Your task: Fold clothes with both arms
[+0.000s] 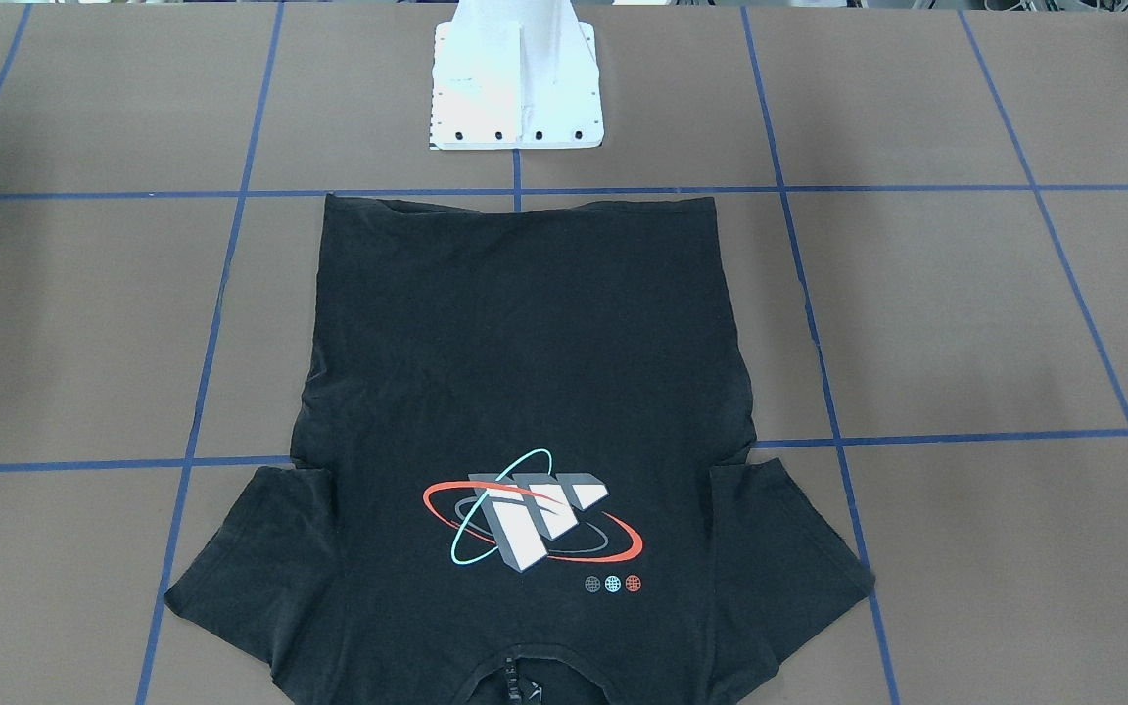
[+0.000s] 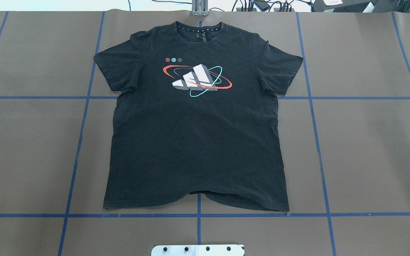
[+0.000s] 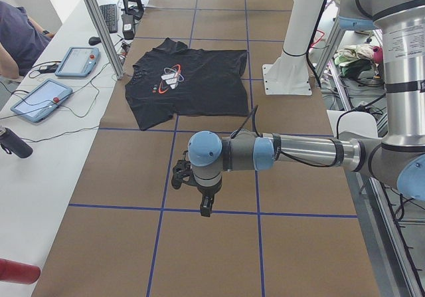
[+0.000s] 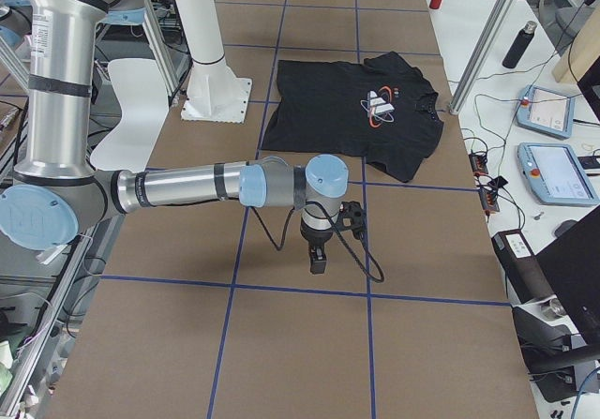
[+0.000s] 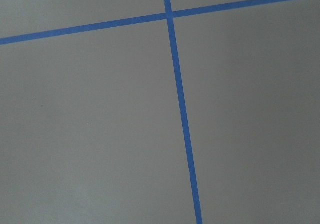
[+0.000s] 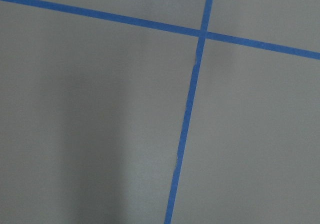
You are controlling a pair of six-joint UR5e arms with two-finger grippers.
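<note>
Nearest thing in the left-end view is the left arm (image 3: 299, 152). Its forearm is stretched out level over the brown worktop (image 2: 368, 149), and the wrist is bent so the tool end points straight down, hanging above the surface. The left jaws are wide open. The wrist camera only shows blue tape lines (image 5: 180, 108) crossing on bare surface.

The right arm (image 4: 187, 187) does the mirror pose in the right-end view: level forearm, wrist dropped, a black cable looping under it. Can't tell the state of the right jaws.

Both arms are well apart from the T-shirt (image 2: 198, 142), one out past each sleeve. The T-shirt lies flat, print up, sleeves spread. Just off its hem stands the white pedestal (image 1: 515, 88), and the collar points the other way.
</note>
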